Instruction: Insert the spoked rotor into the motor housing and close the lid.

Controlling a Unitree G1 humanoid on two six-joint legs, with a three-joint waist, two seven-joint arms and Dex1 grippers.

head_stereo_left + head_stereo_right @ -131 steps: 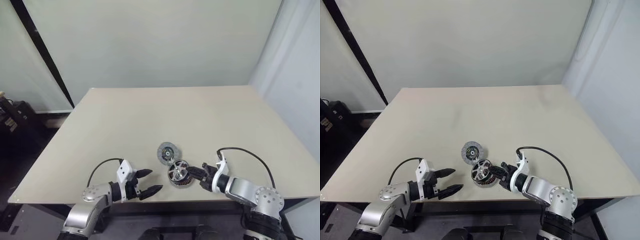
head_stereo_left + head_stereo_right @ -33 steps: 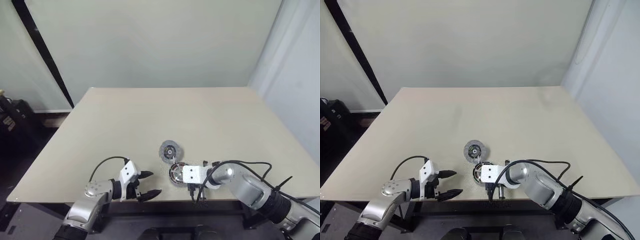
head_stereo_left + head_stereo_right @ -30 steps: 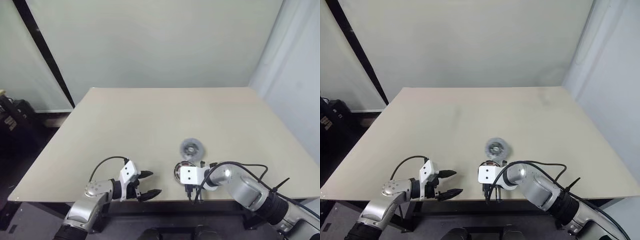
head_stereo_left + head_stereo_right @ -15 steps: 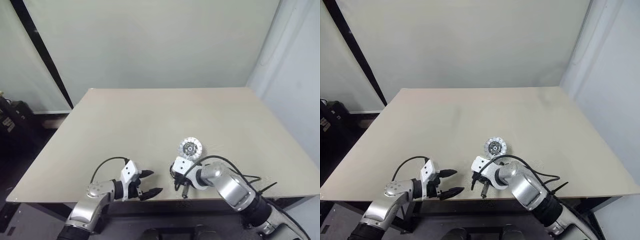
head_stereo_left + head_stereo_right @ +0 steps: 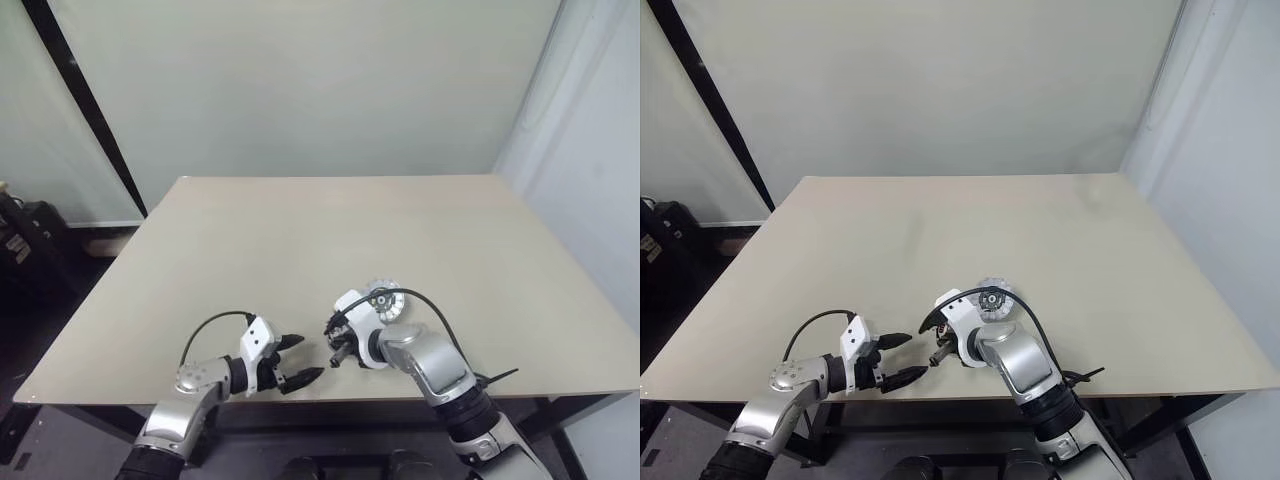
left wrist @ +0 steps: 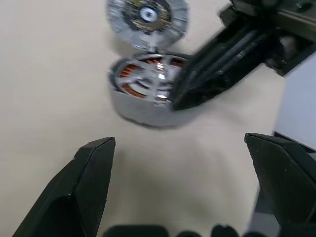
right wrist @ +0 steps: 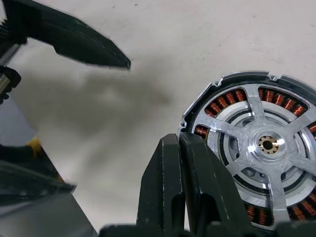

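The motor housing [image 6: 140, 111] lies near the table's front edge, a ring of copper windings showing inside it. The spoked rotor [image 7: 266, 144] sits in it, spokes up. The lid [image 5: 381, 293] stands tilted at the housing's far rim, its dark patterned face visible. My right gripper [image 7: 178, 139] is shut, its tips resting at the housing's near rim; its wrist covers the housing in the head views. My left gripper [image 5: 312, 356] hovers open just left of the housing, pointing at it, nothing between its fingers [image 7: 94, 47].
The beige table [image 5: 300, 230] stretches far behind the motor. Its front edge runs just under both hands. A black cable loops from each wrist. A dark pole leans at the far left, with dark gear on the floor beside the table.
My right hand swung left across the housing and rolled over, fingers staying shut. The lid went from the housing's far left to its far right. The left gripper barely moved.
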